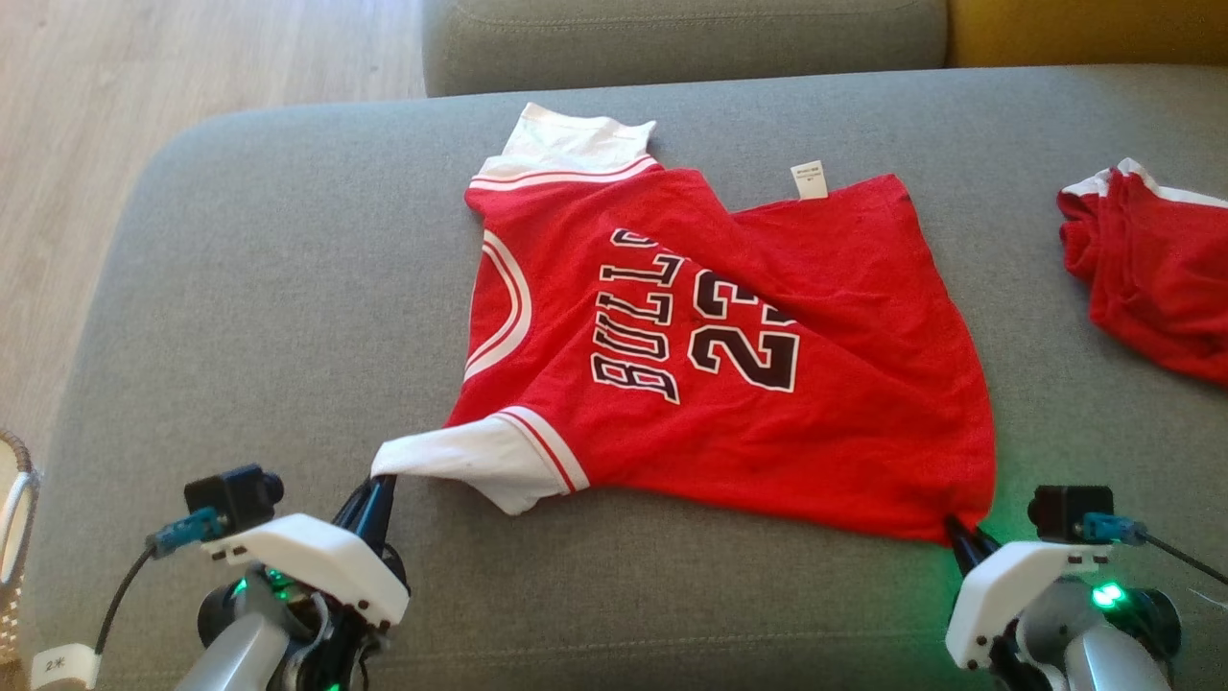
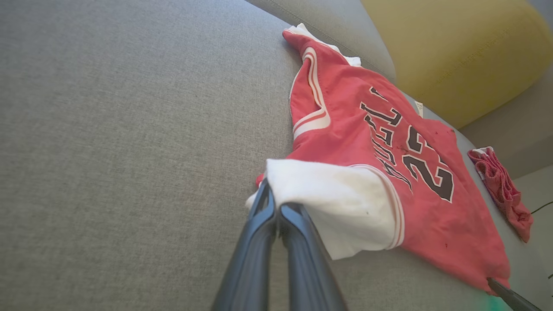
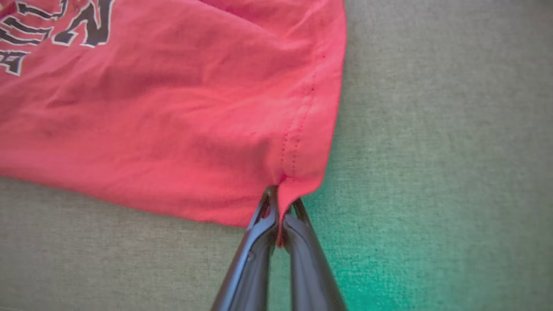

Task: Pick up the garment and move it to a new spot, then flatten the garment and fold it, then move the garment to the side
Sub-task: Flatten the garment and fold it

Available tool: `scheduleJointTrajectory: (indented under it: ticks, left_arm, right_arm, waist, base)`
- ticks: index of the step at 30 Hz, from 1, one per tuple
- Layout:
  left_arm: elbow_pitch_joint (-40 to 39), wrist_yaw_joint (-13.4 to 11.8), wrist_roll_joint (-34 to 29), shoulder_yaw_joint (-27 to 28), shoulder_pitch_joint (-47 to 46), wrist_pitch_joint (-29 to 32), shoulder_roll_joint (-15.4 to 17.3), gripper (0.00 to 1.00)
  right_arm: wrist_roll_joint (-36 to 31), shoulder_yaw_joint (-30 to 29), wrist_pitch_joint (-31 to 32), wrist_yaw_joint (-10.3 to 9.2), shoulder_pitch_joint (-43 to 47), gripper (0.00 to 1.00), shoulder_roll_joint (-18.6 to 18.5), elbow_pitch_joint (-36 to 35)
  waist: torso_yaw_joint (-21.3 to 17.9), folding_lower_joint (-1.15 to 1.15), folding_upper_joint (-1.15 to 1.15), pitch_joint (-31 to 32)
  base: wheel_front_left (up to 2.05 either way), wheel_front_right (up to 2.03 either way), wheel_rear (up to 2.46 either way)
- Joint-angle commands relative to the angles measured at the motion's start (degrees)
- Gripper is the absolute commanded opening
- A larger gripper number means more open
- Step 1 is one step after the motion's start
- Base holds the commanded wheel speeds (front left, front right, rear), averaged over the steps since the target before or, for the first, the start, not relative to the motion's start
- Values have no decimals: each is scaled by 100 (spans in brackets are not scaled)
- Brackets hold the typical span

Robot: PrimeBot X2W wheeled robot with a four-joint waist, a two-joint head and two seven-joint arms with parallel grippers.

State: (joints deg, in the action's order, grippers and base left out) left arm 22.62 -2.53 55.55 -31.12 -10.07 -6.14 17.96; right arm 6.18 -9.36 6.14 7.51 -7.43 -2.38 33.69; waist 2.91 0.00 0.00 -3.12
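Observation:
The garment (image 1: 729, 374) is a red jersey with white sleeves and black "BULLS 23" lettering, lying spread on the grey sofa seat (image 1: 288, 288). My left gripper (image 1: 376, 491) is shut on the tip of its near white sleeve (image 2: 337, 203), seen close in the left wrist view at the left gripper (image 2: 273, 203). My right gripper (image 1: 957, 533) is shut on the jersey's near hem corner (image 3: 298, 181), with red cloth pinched between the right gripper (image 3: 278, 211) fingers. The far sleeve (image 1: 576, 144) lies flat at the back.
A second red and white garment (image 1: 1151, 278) lies bunched at the right edge of the seat. A grey backrest (image 1: 672, 38) and a yellow cushion (image 1: 1084, 29) stand behind. Wooden floor (image 1: 144, 96) lies to the left, a basket rim (image 1: 14, 509) at the near left.

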Motion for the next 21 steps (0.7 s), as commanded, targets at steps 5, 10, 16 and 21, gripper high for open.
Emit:
scheduleJointTrajectory:
  ticks: [5, 10, 16, 21]
  left_arm:
    - [-297, 48, 25, 207, -312, -67, 90, 0]
    - [-786, 127, 264, 355, -340, 14, 119, 0]
    - [-1820, 122, 1188, 807, -538, 549, 45, 0]
    - [-2662, -261, 2001, 1344, -1011, 958, -86, 0]
  right_arm:
    - [356, 363, -59, -2, -150, 0, -50, -517]
    - [644, 517, -4, -2, -277, 0, -50, -1308]
    - [1016, 580, 289, -2, -688, 0, -50, -2378]
    - [1631, 419, 453, -2, -1343, 0, -50, -2911]
  waist:
    - [-48, 0, 0, 117]
    - [-111, 0, 0, 292]
    - [-165, 0, 0, 500]
    - [-196, 0, 0, 647]
  base:
    - [0, 0, 0]
    - [0, 0, 0]
    - [0, 0, 0]
    - [0, 0, 0]
